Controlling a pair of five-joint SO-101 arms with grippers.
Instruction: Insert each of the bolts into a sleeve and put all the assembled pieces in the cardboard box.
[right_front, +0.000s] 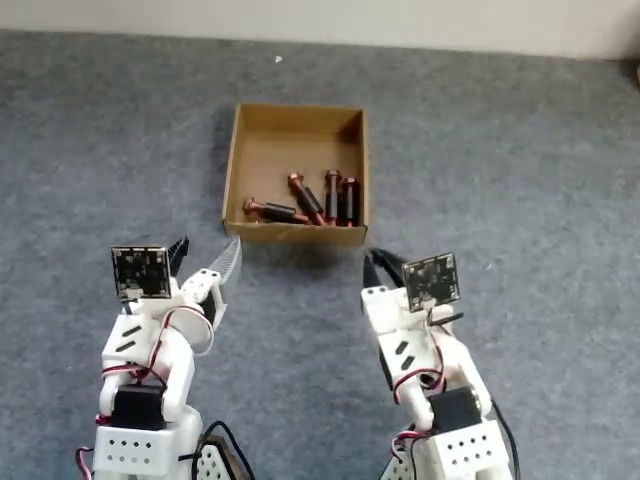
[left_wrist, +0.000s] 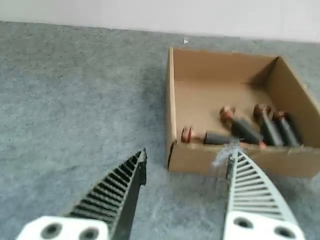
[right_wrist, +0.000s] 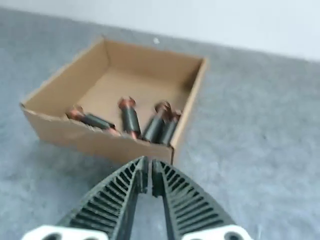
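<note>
The cardboard box (right_front: 232, 170) sits on the grey table (right_front: 500, 180), out toward the far edge and about halfway between the two sides. All four assembled pieces (right_front: 331, 195) lie inside it, gathered against the wall nearest the arms. Each is a dark sleeve with a copper-coloured bolt head showing. One piece lies across the box along that near wall. The other three run more or less front to back, close together toward the box's right near corner, with their heads pointing at the far edge.

Both arms stand at the near edge of the table. The left gripper (right_front: 210, 243) hangs just short of the box's left near corner, its fingers spread wide with nothing between them. One finger is black and the other pale. The pale tip is right by the box's near wall, though I cannot tell whether it touches the cardboard. The right gripper (right_front: 372, 258) hangs just off the box's right near corner, apart from it. Its two black fingers are drawn together with only a thin slit left, and they grasp nothing.
</note>
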